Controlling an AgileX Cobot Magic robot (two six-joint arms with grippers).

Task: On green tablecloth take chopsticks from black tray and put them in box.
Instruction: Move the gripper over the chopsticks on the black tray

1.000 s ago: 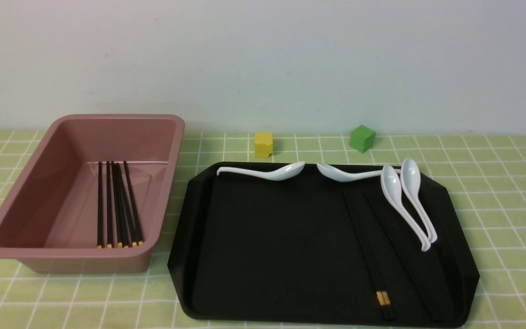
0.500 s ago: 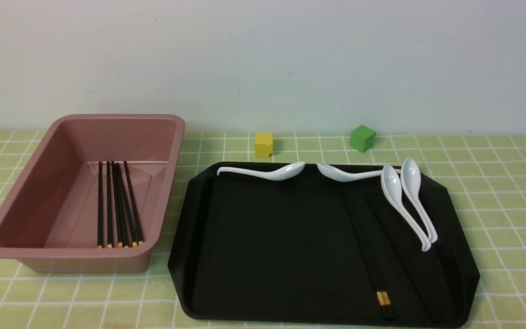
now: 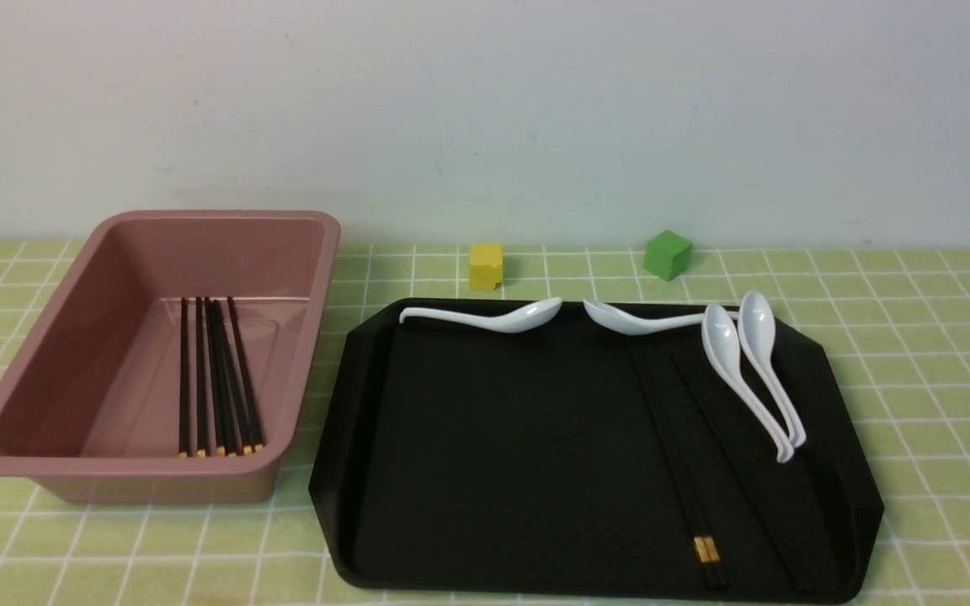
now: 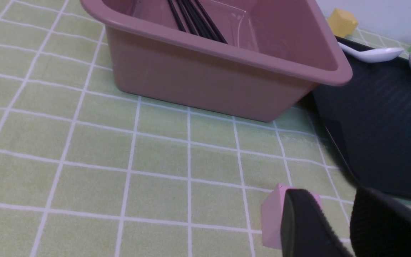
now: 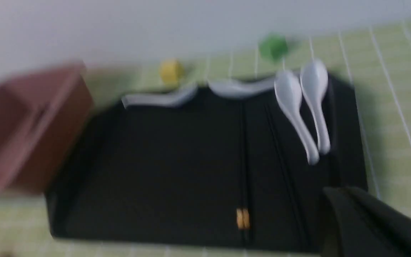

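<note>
On the green tablecloth point(image 3: 914, 337), the black tray point(image 3: 493, 438) holds a pair of chopsticks point(image 3: 679, 471) with gold bands at their near ends. More thin black sticks point(image 3: 746, 480) lie just to their right. The pink box point(image 3: 157, 223) stands left of the tray with several chopsticks point(image 3: 215, 379) lying inside. Neither gripper shows in the front view. In the blurred right wrist view my right gripper point(image 5: 334, 194) is shut and empty over the tray's near right corner, right of the chopsticks point(image 5: 243, 160). My left gripper point(image 4: 334, 194) is open and empty, low over the cloth near the box point(image 4: 227, 53).
Several white spoons lie on the tray: two along its far rim point(image 3: 485, 318) point(image 3: 636, 320) and two side by side at the right point(image 3: 746, 370). A yellow cube point(image 3: 486, 266) and a green cube point(image 3: 668, 254) sit behind the tray. A pink cube point(image 4: 271, 217) lies beside the left fingers.
</note>
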